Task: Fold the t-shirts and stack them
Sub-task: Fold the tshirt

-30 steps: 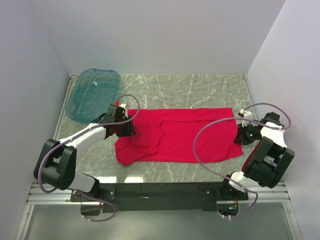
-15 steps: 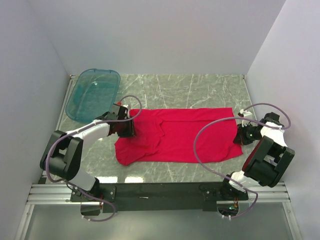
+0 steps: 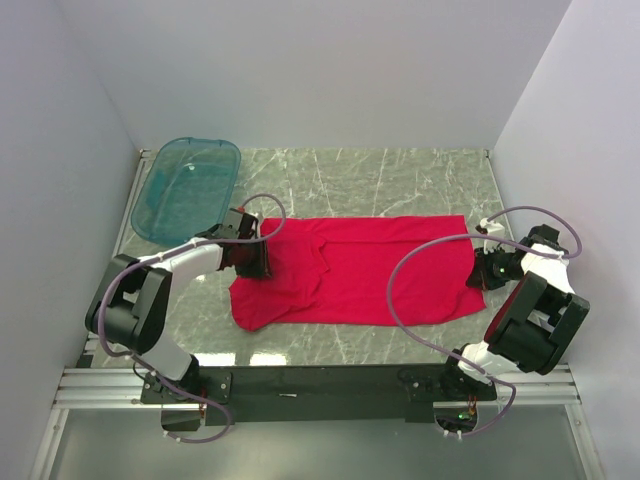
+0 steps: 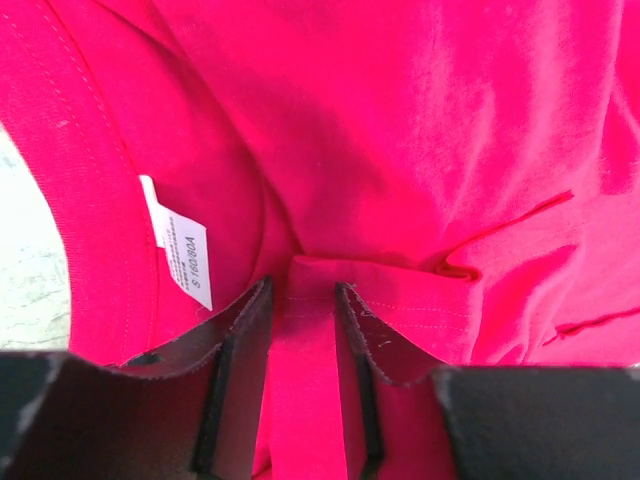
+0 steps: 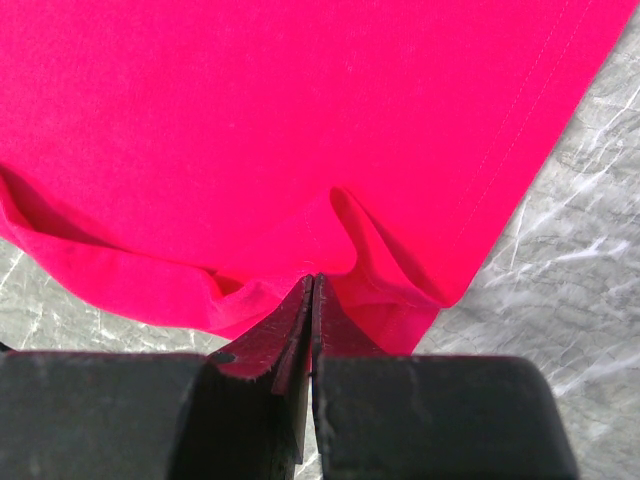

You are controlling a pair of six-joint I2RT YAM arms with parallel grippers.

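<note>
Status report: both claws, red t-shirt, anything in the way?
Left claw astride a red t-shirt fold, jaws apart. Right claw shut on its hem. Teal tub apart, far left.

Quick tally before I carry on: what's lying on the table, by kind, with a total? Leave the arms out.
red t-shirt: 1
teal plastic tub: 1
Total: 2

Apparently one t-shirt (image 3: 370, 270), one tub (image 3: 185, 190)
</note>
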